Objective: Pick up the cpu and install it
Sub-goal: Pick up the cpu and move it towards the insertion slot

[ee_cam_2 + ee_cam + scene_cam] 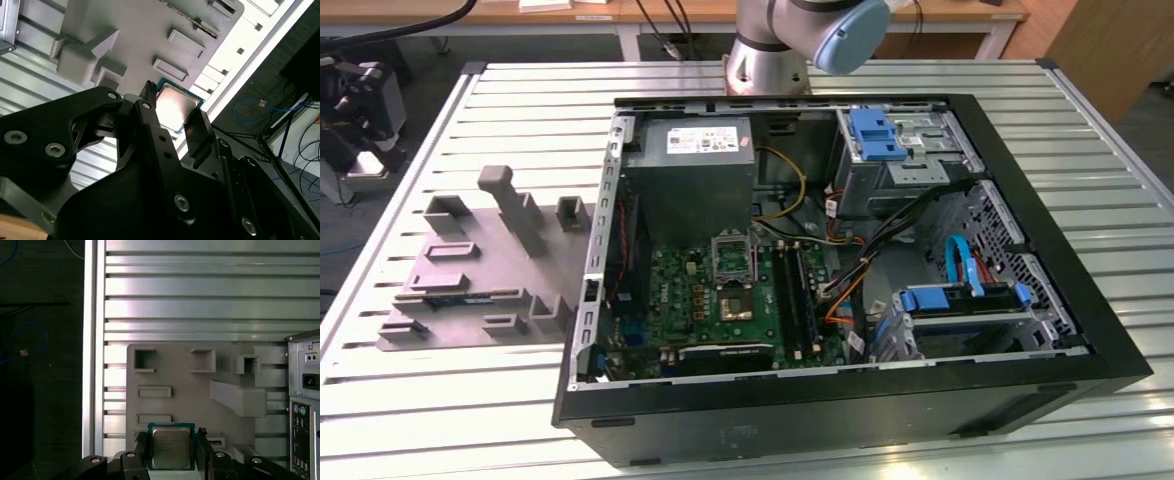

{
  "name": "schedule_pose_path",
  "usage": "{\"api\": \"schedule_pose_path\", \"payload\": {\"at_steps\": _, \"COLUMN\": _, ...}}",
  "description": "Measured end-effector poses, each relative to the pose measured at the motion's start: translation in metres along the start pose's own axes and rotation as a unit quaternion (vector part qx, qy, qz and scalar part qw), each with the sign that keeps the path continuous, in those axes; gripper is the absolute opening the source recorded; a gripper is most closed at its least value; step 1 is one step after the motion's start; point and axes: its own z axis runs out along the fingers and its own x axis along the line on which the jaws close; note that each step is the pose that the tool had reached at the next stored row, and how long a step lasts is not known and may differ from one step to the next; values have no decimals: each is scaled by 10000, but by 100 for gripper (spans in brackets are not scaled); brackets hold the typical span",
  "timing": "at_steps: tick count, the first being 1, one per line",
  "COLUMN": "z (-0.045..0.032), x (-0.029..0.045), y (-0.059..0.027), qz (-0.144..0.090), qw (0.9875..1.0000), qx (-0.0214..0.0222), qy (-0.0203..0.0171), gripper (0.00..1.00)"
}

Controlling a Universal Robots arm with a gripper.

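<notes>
The cpu (pixel 171 451), a small flat square chip with a silvery metal top and a green edge, sits between two black fingers (pixel 141 452) of my gripper (pixel 171 444), which is shut on it. In both wrist views the chip (pixel 176 104) hangs well above the grey plastic tray (pixel 200 390), pinched on two opposite sides by the gripper (pixel 175 107). In the exterior view the motherboard's dark socket frame (pixel 732 258) stands raised, with the socket (pixel 738 302) beside it inside the open computer case (pixel 1041 330).
The grey tray (pixel 467 270) with upright posts lies on the slatted metal table (pixel 400 400) at the exterior view's left of the case. A grey power-supply box (pixel 700 175), cables and blue drive brackets (pixel 961 298) crowd the case. The arm's base (pixel 781 40) stands behind it.
</notes>
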Motion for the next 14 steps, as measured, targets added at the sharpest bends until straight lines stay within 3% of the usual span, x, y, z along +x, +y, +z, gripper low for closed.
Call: {"api": "schedule_pose_path", "payload": {"at_steps": 14, "z": 0, "x": -67, "y": 1, "qz": 0, "qw": 10000, "qx": 0, "qy": 0, "gripper": 47}}
